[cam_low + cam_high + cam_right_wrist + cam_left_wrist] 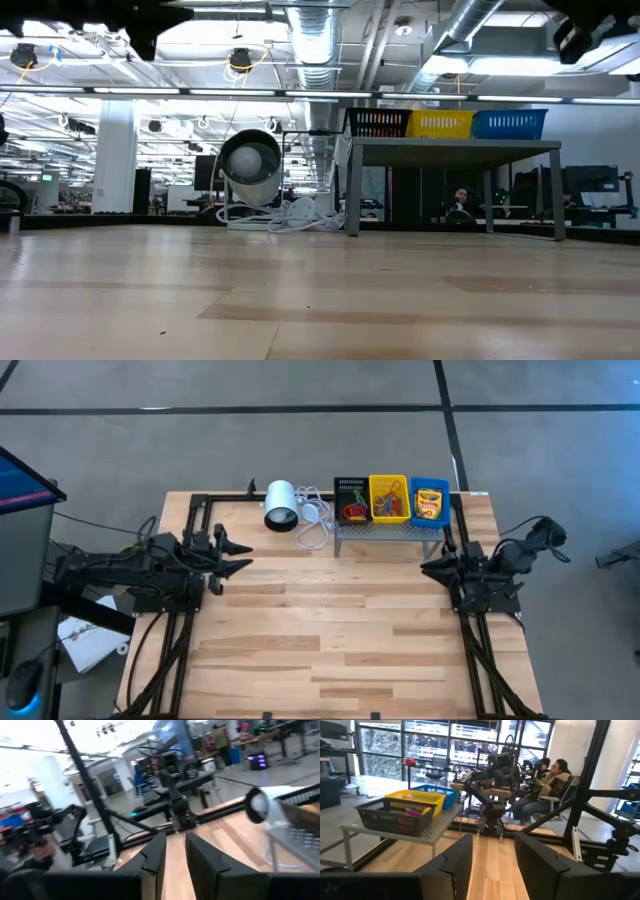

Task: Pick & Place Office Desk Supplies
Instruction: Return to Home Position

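Observation:
Three small trays stand side by side on a grey perforated rack [385,528] near the table's far edge. The black tray [352,500] holds small coloured rings or clips. Thin coloured rubber bands lie in the yellow tray [388,498]. A yellow-and-green crayon box [430,503] lies in the blue tray [431,518]. My left gripper [243,556] [492,862] hovers open at the table's left side, pointing right. My right gripper [428,567] [176,857] hovers open at the right side, pointing left. Neither is near the trays.
A white desk lamp stands left of the rack, its white cable [315,522] coiled beside it. A dark frame runs along the table's left, far and right sides. Bare wood spans the middle and near part [330,640]. A person sits beyond the table [555,777].

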You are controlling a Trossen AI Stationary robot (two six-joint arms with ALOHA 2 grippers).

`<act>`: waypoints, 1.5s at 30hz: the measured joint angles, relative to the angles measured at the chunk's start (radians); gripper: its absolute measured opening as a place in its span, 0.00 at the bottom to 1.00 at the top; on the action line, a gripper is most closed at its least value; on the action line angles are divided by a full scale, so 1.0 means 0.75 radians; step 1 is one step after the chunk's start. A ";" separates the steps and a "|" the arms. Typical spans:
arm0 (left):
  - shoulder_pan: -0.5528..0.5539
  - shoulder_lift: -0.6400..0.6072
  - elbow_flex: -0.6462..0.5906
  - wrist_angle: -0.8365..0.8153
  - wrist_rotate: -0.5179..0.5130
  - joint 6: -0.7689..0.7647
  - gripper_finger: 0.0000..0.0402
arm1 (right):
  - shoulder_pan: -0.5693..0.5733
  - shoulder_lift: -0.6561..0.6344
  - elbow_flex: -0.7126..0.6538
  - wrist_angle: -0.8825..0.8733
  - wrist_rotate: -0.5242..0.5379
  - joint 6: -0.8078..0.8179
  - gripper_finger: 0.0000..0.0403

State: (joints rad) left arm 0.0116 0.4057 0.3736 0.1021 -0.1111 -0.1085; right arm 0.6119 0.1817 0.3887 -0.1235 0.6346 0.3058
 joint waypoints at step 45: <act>0.001 -0.019 -0.489 0.463 -0.047 0.116 0.35 | -0.528 -0.064 -0.508 0.335 -0.752 -0.104 0.17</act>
State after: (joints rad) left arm 0.0125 0.3916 0.0067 0.4495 -0.1461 -0.0212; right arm 0.2160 0.1337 0.0074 0.1279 0.0708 0.2279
